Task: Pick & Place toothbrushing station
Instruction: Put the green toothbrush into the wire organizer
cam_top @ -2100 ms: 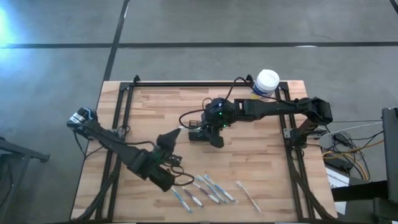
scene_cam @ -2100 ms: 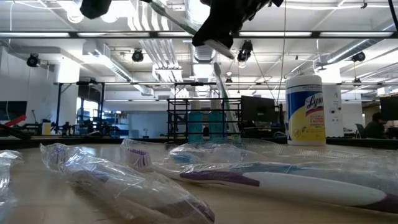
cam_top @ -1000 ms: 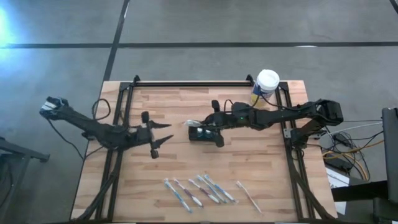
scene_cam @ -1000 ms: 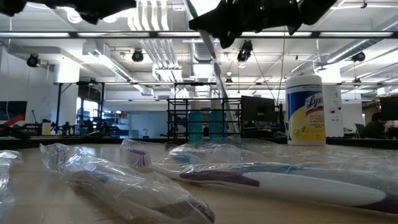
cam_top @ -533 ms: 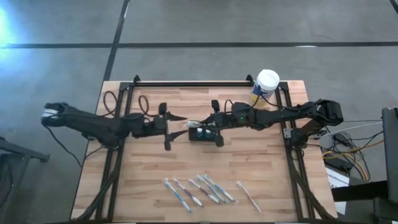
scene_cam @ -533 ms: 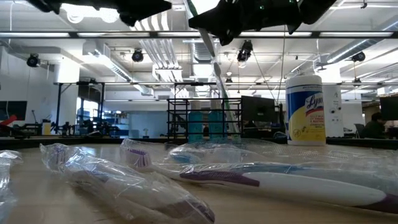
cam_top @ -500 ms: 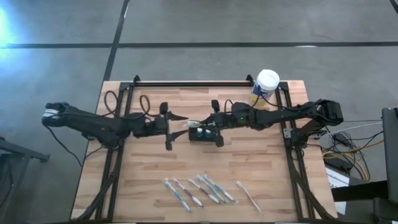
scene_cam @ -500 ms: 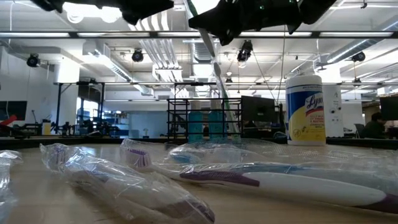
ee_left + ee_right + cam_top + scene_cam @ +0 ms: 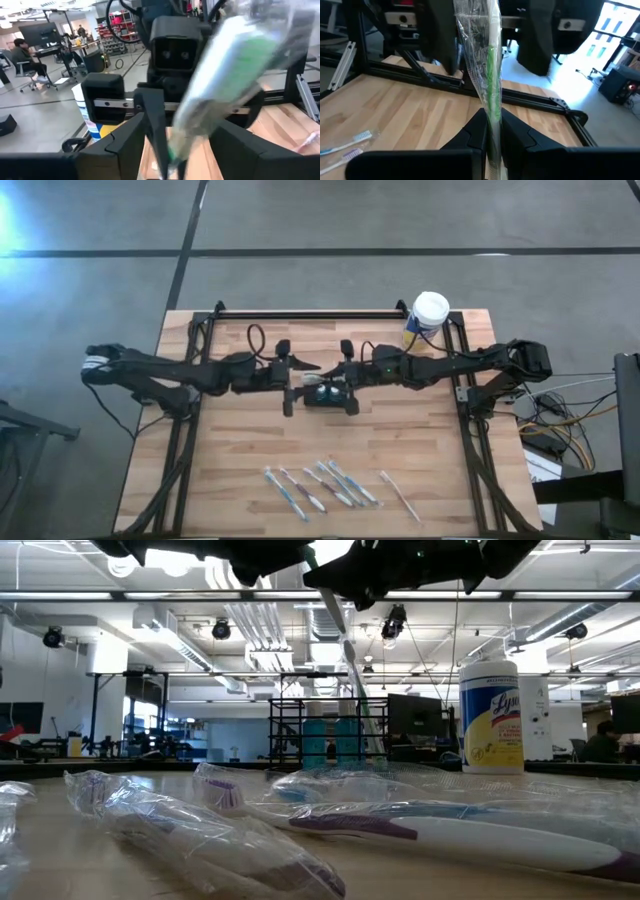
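The black mesh basket [image 9: 328, 394] stands mid-table with two teal tubes [image 9: 330, 740] upright in it. Just beyond it my right gripper [image 9: 338, 372] is shut on a green toothbrush in a clear wrapper [image 9: 487, 55]. My left gripper [image 9: 300, 385] faces it from the table's left, level and open. Its fingers [image 9: 440, 35] stand on either side of the brush's free end, and I cannot tell whether they touch it. Several wrapped toothbrushes [image 9: 320, 485] lie flat near the front edge. My right gripper pinches the wrapped toothbrush between its two fingers, through the clear wrapper, at the green stretch of the shaft [image 9: 493, 125]. The fingers come about level from the table's right. The brush runs on past the fingertips toward my left gripper, clear of the table.
A white-lidded, yellow-labelled canister [image 9: 428, 312] stands at the far right corner. One more toothbrush [image 9: 400, 495] lies apart at the front right. Black frame rails [image 9: 200, 380] run along the table's left, right and far sides.
My left gripper has moved a short way to the middle of the table, up to the right gripper and the brush's free end. It has stayed open. The right gripper has turned and risen a little, and the basket has kept still.
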`<action>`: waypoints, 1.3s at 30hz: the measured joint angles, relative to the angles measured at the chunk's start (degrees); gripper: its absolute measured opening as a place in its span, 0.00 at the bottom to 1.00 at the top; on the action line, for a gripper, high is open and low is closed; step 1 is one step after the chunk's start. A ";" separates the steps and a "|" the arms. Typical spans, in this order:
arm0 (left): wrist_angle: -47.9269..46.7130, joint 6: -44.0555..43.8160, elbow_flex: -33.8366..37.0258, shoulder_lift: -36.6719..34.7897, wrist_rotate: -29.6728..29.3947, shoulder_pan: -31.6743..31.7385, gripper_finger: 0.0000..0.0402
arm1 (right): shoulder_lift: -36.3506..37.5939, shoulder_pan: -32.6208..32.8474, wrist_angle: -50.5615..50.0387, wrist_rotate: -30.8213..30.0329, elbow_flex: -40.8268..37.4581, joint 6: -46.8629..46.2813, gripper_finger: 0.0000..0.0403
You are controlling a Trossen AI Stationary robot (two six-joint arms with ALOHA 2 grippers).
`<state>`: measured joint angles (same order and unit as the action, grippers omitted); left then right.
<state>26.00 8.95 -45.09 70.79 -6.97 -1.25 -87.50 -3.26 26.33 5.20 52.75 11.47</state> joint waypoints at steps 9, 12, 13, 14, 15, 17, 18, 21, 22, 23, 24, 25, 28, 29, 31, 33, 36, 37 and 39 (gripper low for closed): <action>0.02 1.53 -0.03 0.56 1.34 0.78 0.24 | 0.00 -0.01 0.02 -0.91 -0.09 0.54 0.07; -0.06 1.71 -0.17 0.43 2.92 0.78 0.08 | 0.00 -0.01 0.01 -0.68 -0.09 0.60 0.07; -0.10 1.69 -0.29 0.41 3.70 0.80 0.06 | 0.00 0.00 -0.05 -0.67 -0.09 0.70 0.07; -0.23 1.73 -0.47 0.36 4.05 0.80 0.06 | 0.00 0.02 -0.09 -0.64 -0.09 0.71 0.07; -0.45 1.73 -0.62 0.34 4.19 0.79 0.06 | 0.00 0.02 -0.06 -0.62 -0.09 0.49 0.08; -0.65 1.75 -0.64 -0.11 4.48 0.79 0.06 | 0.03 0.04 -0.05 -0.67 -0.09 -0.79 0.10; -0.51 1.79 -0.64 -0.45 4.51 0.78 0.06 | 0.16 -0.01 -0.44 -0.69 -0.11 -1.21 0.12; -1.14 1.90 -0.64 -2.41 4.60 0.78 0.06 | 0.58 -0.03 -0.53 -0.95 -0.15 -1.44 0.19; -1.87 1.92 -0.64 -3.12 4.60 0.75 0.06 | 0.82 -0.03 -0.67 -0.95 -0.15 -1.67 0.22; -2.58 1.91 -0.64 -3.91 4.62 0.75 0.06 | 0.98 -0.03 -0.67 -0.93 -0.15 -1.84 0.25; -3.46 1.89 -0.64 -4.86 4.62 0.75 0.06 | 1.18 -0.03 -0.78 -0.93 -0.15 -2.09 0.27; -4.31 1.80 -0.62 -5.92 4.62 0.75 0.06 | 1.30 -0.03 -1.01 -0.93 -0.15 -2.08 0.30; -7.94 1.46 -0.62 -9.75 4.23 0.75 0.06 | 2.36 -0.03 -3.05 -0.93 -0.17 -2.27 0.35; -9.26 1.42 -0.62 -10.98 3.46 0.75 0.06 | 3.00 -0.08 -3.85 -0.93 -0.17 -2.34 0.36; -11.91 0.62 0.21 -13.54 2.63 0.75 0.06 | 4.61 -0.20 -6.67 -0.93 -0.17 -2.28 0.38; -12.11 -0.73 2.14 -15.86 1.89 0.75 0.06 | 6.51 -0.35 -9.26 -0.93 -0.49 -1.45 0.38; -12.16 -2.64 6.45 -19.22 0.18 0.75 0.06 | 10.08 -0.94 -10.27 -0.91 -3.56 -1.23 0.36; -12.20 -3.21 8.14 -20.29 -0.66 0.78 0.06 | 11.57 -1.16 -9.73 -0.91 -5.43 -1.66 0.35; -12.28 -4.64 11.14 -22.23 -2.03 0.84 0.06 | 14.49 -1.38 -6.26 -0.92 -9.34 -2.42 0.33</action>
<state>13.72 4.31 -33.95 48.56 -9.01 -0.41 -73.01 -4.64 20.07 4.28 43.41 9.04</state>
